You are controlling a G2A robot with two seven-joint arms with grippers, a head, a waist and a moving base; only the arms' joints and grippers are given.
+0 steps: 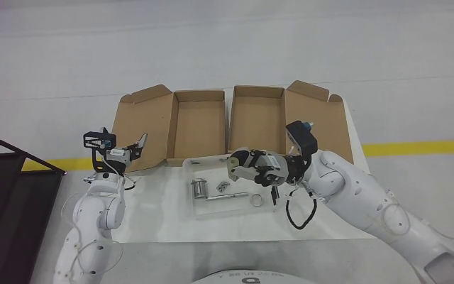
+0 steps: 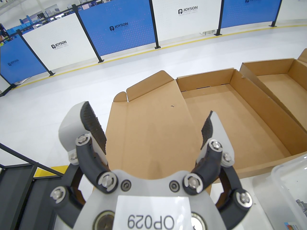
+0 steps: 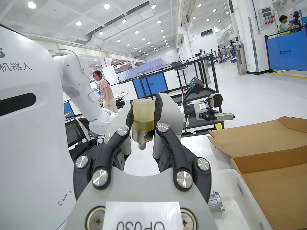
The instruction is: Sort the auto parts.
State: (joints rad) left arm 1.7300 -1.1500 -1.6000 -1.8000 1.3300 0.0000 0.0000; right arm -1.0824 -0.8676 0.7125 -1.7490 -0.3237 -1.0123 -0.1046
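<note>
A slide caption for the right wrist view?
Right gripper clamps a capped stud over the tray, beside a cardboard box.

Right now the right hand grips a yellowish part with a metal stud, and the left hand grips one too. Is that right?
Not quite. The left hand is open and empty, as the left wrist view shows. The right hand does grip the yellowish part.
</note>
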